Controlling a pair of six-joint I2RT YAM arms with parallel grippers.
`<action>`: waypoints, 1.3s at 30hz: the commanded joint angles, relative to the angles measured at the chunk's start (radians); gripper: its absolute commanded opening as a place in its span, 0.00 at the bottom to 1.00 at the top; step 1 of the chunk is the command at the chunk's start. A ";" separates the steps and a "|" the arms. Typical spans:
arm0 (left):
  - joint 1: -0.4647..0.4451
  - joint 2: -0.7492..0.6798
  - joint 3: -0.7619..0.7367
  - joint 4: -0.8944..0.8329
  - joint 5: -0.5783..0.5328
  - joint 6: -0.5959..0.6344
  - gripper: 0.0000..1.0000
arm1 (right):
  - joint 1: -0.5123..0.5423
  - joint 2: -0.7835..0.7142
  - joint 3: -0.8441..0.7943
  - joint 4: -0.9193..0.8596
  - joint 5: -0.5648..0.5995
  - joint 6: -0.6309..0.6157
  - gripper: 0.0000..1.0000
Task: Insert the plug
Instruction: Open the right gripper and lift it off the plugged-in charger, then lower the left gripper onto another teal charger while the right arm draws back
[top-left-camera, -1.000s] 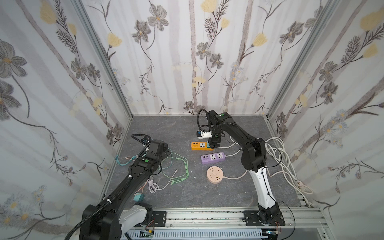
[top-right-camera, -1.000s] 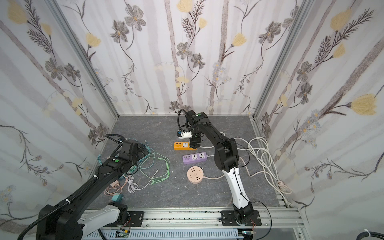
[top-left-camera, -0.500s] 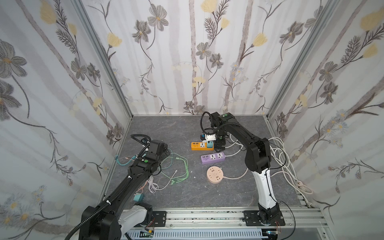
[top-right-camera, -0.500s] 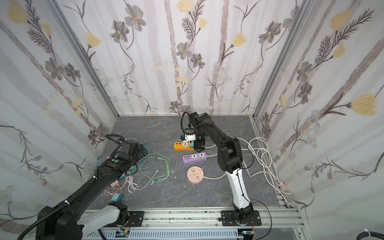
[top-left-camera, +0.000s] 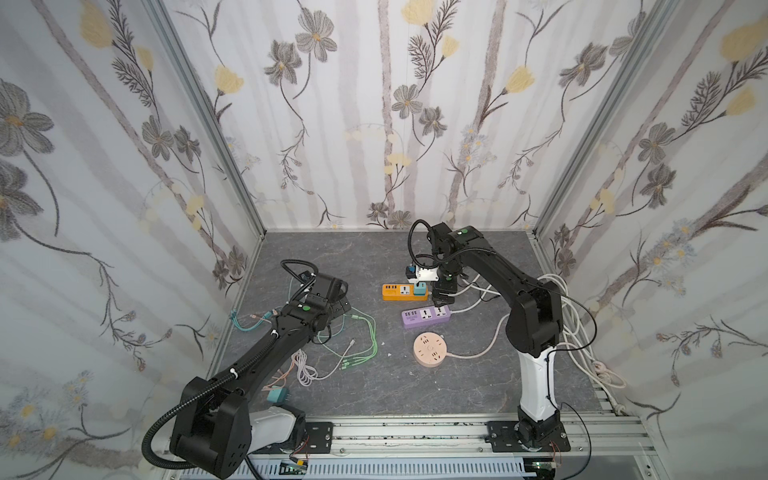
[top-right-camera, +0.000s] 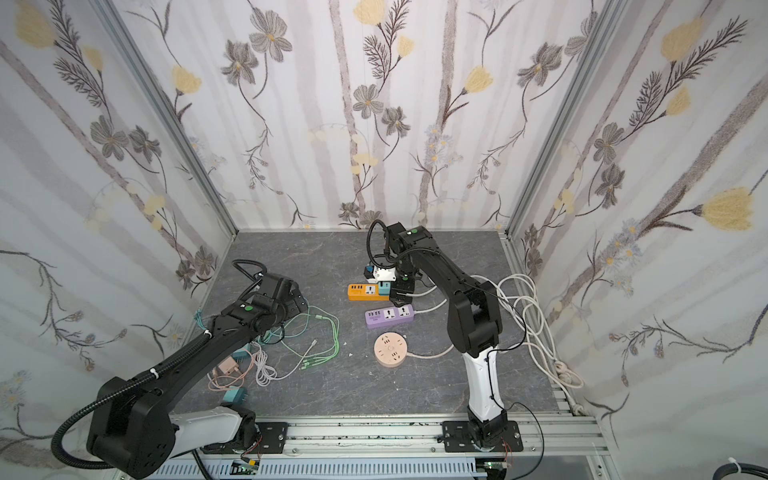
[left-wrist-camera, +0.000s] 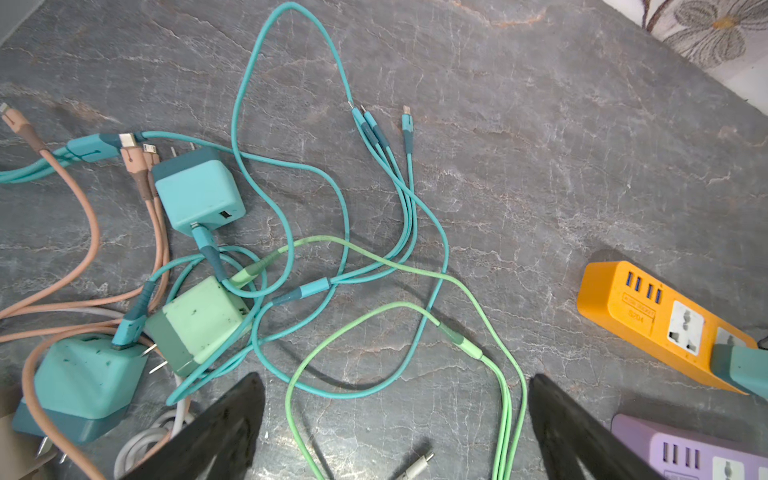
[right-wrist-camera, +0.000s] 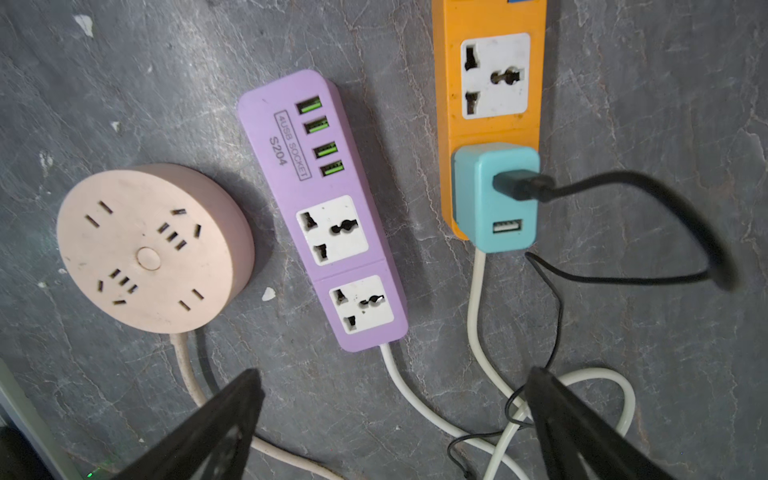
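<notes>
While apparently upright, plug (right-wrist-camera: 494, 197) prongs-down in strip (right-wrist-camera: 446, 104)

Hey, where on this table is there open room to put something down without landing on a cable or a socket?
Bare: the back stretch of table between the rear wall and the orange strip; also the front, between the round pink socket and the rail. Crowded: charger cables at left, white cords at right.

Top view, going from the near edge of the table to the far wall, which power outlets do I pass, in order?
round pink socket → purple power strip → orange power strip
</notes>
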 joint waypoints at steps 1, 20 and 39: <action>0.000 0.029 0.015 -0.036 -0.023 0.007 1.00 | 0.000 -0.086 -0.091 0.166 -0.061 0.115 0.99; 0.290 0.003 -0.033 -0.189 0.071 -0.010 1.00 | -0.031 -0.599 -0.692 1.047 0.353 0.941 0.99; 0.306 0.237 0.031 -0.013 0.374 0.000 0.91 | -0.096 -0.661 -0.777 1.063 0.450 1.085 0.99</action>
